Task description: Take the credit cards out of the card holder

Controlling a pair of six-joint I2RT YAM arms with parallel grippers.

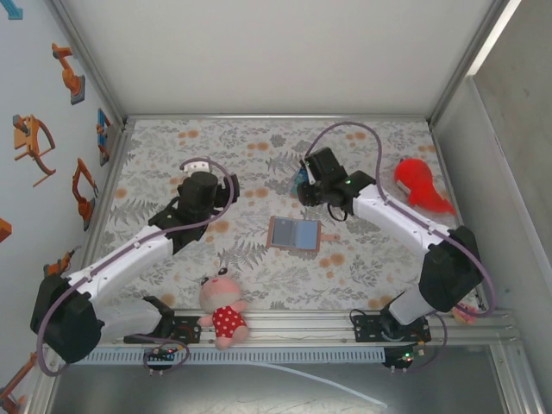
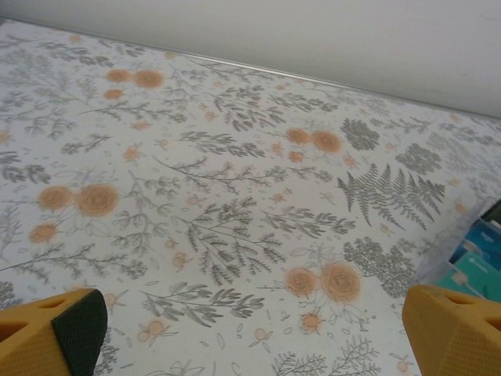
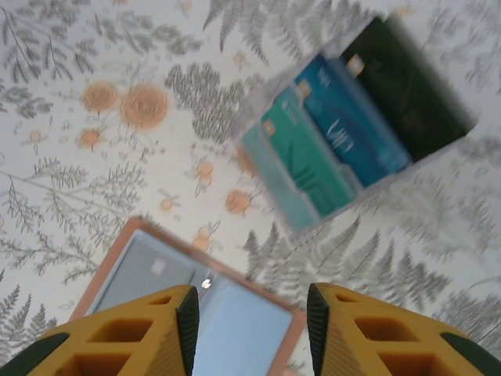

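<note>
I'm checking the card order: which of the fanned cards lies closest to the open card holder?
The pale teal card at the fan's end; the black card lies farthest from the card holder.

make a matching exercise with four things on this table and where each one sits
Things:
1. card holder
2. fanned cards
3. red plush
4. doll in spotted dress

Places:
A. far right side
B. near edge, left of centre
C. centre, lying open
D. just beyond the card holder, apart from it

Pairs: 1-C, 2-D, 3-A, 4-B
</note>
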